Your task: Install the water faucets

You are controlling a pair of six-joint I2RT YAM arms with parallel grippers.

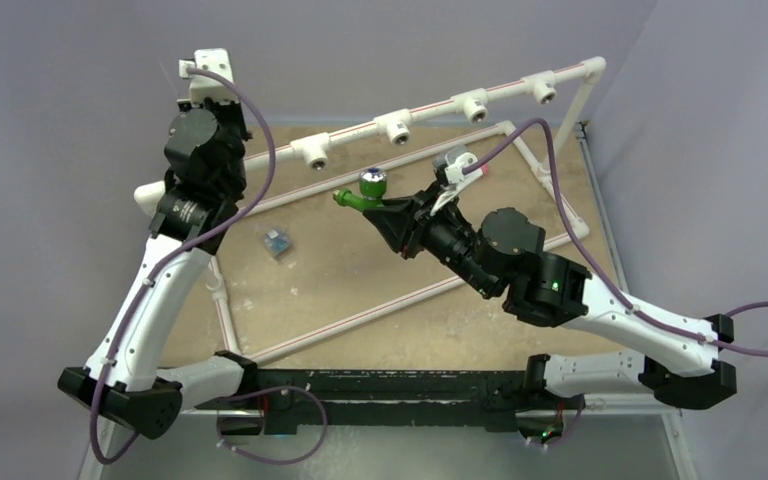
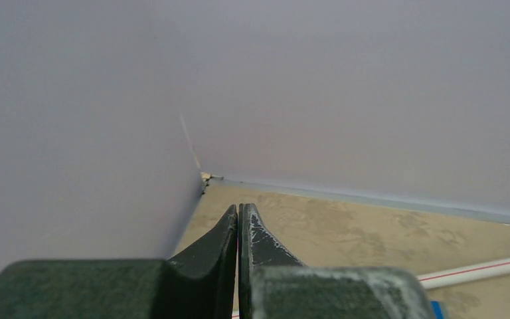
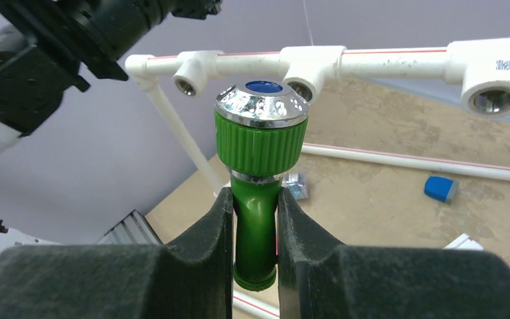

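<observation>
My right gripper [image 1: 378, 208] is shut on the green faucet [image 1: 358, 199], holding it above the table in front of the raised white pipe rail [image 1: 430, 112]. In the right wrist view the fingers [image 3: 209, 222] clamp the faucet's green body [image 3: 255, 226] below its ribbed green collar and chrome knob with a blue cap [image 3: 261, 106]. The rail's open tee sockets [image 3: 495, 100] lie just beyond the knob; the faucet touches none of them. My left gripper [image 2: 239, 211] is shut and empty, raised at the far left corner by the wall.
The white pipe frame [image 1: 550, 185] borders the brown tabletop, with low pipes at the back, right and front. A small clear-blue packet [image 1: 277, 243] lies left of centre. A blue block [image 3: 440, 188] lies on the table. Purple walls close in at the back and sides.
</observation>
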